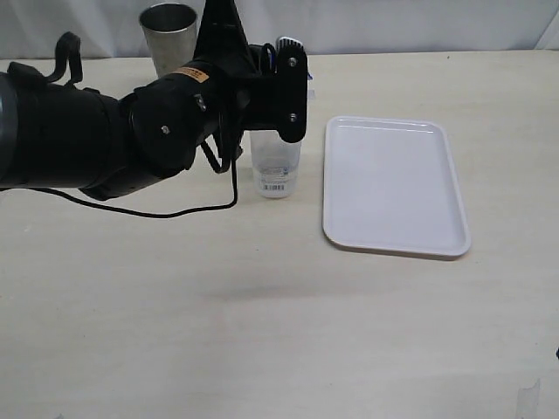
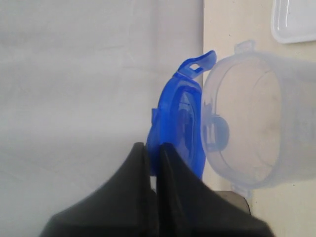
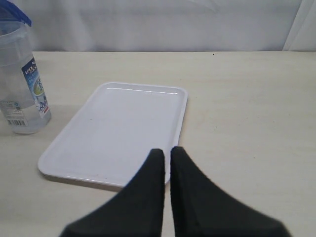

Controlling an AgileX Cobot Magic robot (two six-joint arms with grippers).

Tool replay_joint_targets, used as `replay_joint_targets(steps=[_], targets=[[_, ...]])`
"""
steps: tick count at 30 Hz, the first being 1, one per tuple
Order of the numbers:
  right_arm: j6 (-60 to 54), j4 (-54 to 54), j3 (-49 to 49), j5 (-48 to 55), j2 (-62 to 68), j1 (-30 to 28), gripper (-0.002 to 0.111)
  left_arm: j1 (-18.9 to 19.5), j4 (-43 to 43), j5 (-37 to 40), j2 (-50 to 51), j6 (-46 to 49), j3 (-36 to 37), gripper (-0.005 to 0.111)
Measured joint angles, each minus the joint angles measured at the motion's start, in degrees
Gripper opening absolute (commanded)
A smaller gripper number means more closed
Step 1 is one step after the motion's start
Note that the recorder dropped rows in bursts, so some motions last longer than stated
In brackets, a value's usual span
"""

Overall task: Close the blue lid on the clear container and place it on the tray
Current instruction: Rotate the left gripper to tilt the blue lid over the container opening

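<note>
As the left gripper (image 2: 152, 148) pinches its edge, the blue lid (image 2: 178, 123) gapes.

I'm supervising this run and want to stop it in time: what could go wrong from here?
1. The left gripper pinches the blue lid only by its edge, and the lid stands edge-on beside the mouth of the clear container; it may slip or seat crookedly.
2. The tall container stands unsupported, with the right gripper away by the tray; a sideways push could tip it.
</note>
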Motion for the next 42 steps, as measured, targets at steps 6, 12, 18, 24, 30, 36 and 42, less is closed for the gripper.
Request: replay_joint_targets(steps=[6, 12, 18, 24, 30, 36, 42], targets=[[0.00, 0.00, 0.00, 0.00, 0.00, 0.00, 0.004, 0.00, -0.75, 1.62, 0.00, 0.00, 0.00, 0.000], [0.00, 0.00, 0.00, 0.00, 0.00, 0.00, 0.004, 0.00, -1.69, 3.62, 0.00, 0.00, 0.00, 0.000], [0.00, 0.00, 0.00, 0.00, 0.00, 0.00, 0.004, 0.00, -2.73, 3.71, 0.00, 0.00, 0.00, 0.000], [0.00, 0.00, 0.00, 0.00, 0.00, 0.00, 0.004, 0.00, -3.65, 5.11, 0.00, 0.00, 0.00, 0.000], [0.00, 0.00, 0.00, 0.00, 0.00, 0.00, 0.004, 0.00, -4.19, 6.34, 0.00, 0.00, 0.00, 0.000], [0.00, 0.00, 0.00, 0.00, 0.00, 0.00, 0.004, 0.00, -4.95, 6.34, 0.00, 0.00, 0.00, 0.000], [0.00, 0.00, 0.00, 0.00, 0.00, 0.00, 0.004, 0.00, -6.30, 6.34, 0.00, 0.00, 0.00, 0.000]])
